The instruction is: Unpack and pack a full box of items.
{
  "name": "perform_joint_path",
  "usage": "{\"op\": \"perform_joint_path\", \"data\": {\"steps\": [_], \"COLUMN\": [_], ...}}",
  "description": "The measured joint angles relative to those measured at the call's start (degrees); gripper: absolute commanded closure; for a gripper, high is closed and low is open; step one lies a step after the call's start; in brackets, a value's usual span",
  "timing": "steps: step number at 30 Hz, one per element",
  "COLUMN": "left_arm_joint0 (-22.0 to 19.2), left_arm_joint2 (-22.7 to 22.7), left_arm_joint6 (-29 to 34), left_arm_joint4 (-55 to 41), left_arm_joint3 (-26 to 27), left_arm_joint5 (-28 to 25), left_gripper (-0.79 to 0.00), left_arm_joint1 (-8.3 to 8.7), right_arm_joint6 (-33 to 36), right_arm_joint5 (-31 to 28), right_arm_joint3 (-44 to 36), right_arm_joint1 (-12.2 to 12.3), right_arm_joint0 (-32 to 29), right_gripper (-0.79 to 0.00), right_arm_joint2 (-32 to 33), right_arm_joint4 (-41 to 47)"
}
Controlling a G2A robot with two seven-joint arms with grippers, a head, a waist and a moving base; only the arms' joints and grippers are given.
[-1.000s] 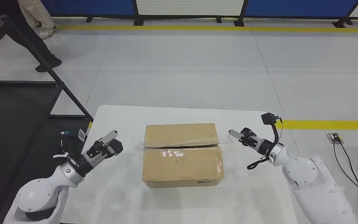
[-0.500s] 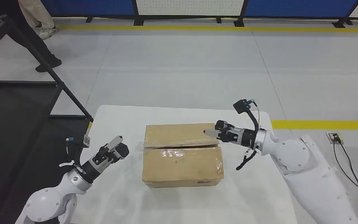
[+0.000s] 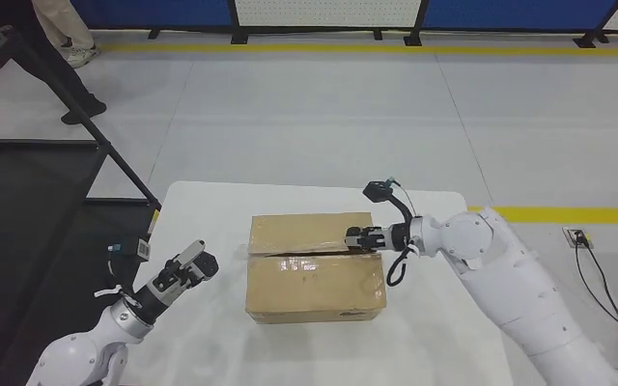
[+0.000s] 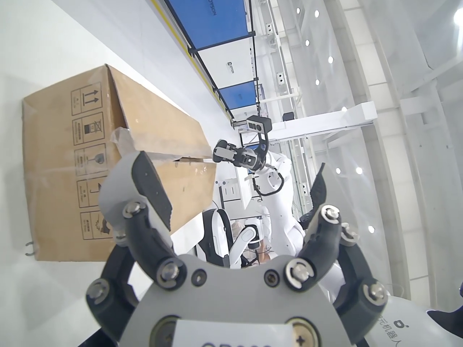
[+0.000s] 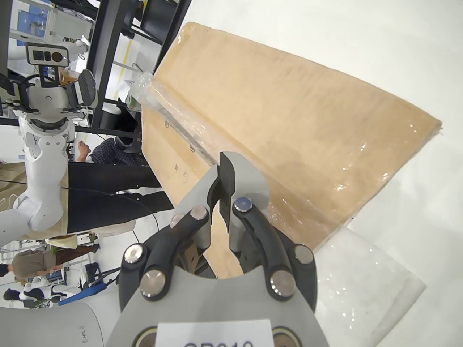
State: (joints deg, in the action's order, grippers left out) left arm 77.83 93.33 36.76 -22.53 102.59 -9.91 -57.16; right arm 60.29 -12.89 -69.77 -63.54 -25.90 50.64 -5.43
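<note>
The cardboard box [image 3: 316, 268] lies between the two pincers, its long axis and taped seam running from one to the other. The right pincer [image 3: 351, 238], pressed together, sits at its end of the seam. The left pincer [image 3: 198, 261] hangs spread, apart from the box. The table [image 3: 203, 207] is white, with grey floor [image 3: 319, 106] and blue panels [image 3: 145, 12] beyond.

One cardboard box [image 3: 315, 289] is counted on one white bench [image 3: 203, 207]. Two top flaps are counted on the box. Two claws are counted: one left claw [image 3: 200, 259] and one right claw [image 3: 350, 238].
</note>
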Motion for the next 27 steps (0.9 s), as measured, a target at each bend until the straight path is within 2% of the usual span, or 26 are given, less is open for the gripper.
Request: {"op": "perform_joint_path", "data": {"steps": [9,15,17,21,24,27], "left_arm_joint0": [-1.7,-1.7,-1.7,-1.5,-1.2,-1.0], "left_arm_joint2": [-1.1,-0.9,-0.8,-0.6,-0.2,0.3], "left_arm_joint6": [0.6,1.0,1.0,1.0,1.2,1.4], "left_arm_joint4": [0.3,0.0,-0.2,-0.3,-0.6,-0.9], "left_arm_joint3": [-1.1,-1.8,-1.9,-2.0,-2.1,-2.4], "left_arm_joint5": [0.4,0.1,0.1,-0.2,-0.6,-0.7], "left_gripper": [-0.785,-0.785,-0.785,-0.785,-0.785,-0.785], "left_arm_joint1": [-0.15,-0.19,-0.21,-0.25,-0.26,-0.24], "right_arm_joint6": [3.1,-0.3,-3.0,-5.9,-4.8,-1.9], "right_arm_joint5": [-1.0,-6.9,-5.8,0.4,1.8,0.6], "right_arm_joint3": [0.9,0.0,0.3,1.0,2.5,3.9], "right_arm_joint1": [-0.5,-0.4,-0.4,-0.9,-1.6,-2.0], "right_arm_joint0": [0.5,0.0,0.1,1.1,1.9,2.7], "right_gripper": [0.000,0.000,0.000,0.000,0.000,0.000], "right_arm_joint2": [-1.0,2.0,2.4,-0.1,-2.0,-3.1], "right_arm_joint4": [1.7,7.5,5.5,-2.3,-3.2,-2.4]}}
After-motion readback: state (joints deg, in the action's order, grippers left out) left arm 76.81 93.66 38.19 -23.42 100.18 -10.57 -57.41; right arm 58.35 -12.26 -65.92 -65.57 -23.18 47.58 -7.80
